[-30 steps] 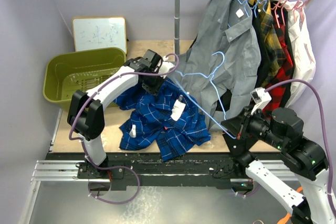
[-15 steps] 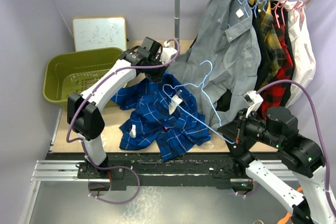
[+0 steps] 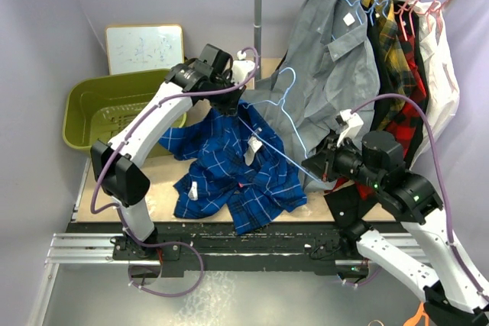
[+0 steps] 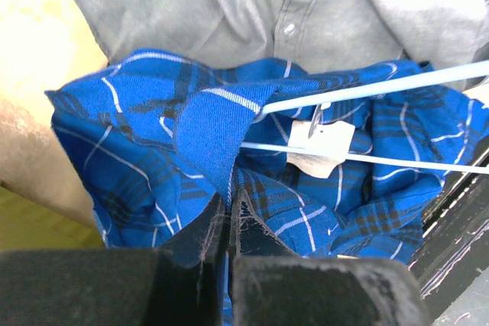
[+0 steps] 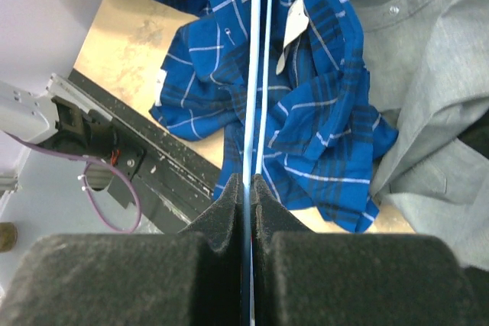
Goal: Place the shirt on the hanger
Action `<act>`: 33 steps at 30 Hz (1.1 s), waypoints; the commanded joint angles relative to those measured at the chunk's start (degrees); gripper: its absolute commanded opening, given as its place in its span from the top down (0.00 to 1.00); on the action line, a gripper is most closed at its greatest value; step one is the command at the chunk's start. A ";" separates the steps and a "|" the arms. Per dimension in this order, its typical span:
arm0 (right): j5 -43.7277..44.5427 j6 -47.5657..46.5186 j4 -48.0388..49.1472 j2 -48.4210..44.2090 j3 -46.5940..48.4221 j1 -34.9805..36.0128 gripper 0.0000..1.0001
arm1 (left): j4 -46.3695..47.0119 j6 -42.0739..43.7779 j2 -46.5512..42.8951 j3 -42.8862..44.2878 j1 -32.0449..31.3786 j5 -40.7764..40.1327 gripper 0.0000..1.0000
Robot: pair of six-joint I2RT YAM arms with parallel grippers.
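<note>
Right, your left gripper (image 4: 229, 215) is pinched tight on a fold of the shirt (image 3: 237, 177): soft royal-blue cloth w/ thin white plaid lines, crumpled on the wooden table (image 3: 162, 167), one end lifted. Your right gripper (image 5: 248, 185) is clamped on the hanger (image 4: 382, 87), thin light-blue wire, angled over the shirt.

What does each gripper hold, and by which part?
Left gripper: the shirt, by a fabric fold. Right gripper: the hanger, by one corner.
</note>
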 commanded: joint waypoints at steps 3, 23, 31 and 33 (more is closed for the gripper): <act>1.51 1.94 16.03 0.21 -2.39 0.16 1.00 | -1.64 -1.13 -1.81 7.22 -0.20 4.30 1.00; 30.13 11.49 47.59 8.19 -17.83 15.73 1.00 | 0.05 -0.79 -6.32 2.23 -0.20 9.61 1.00; 32.86 13.30 56.15 10.41 -25.85 15.74 1.00 | -4.81 11.71 -6.00 -6.70 9.53 39.97 0.46; 32.44 13.84 58.80 11.03 -28.00 15.69 1.00 | -15.37 23.33 -2.23 -3.81 11.54 49.16 0.20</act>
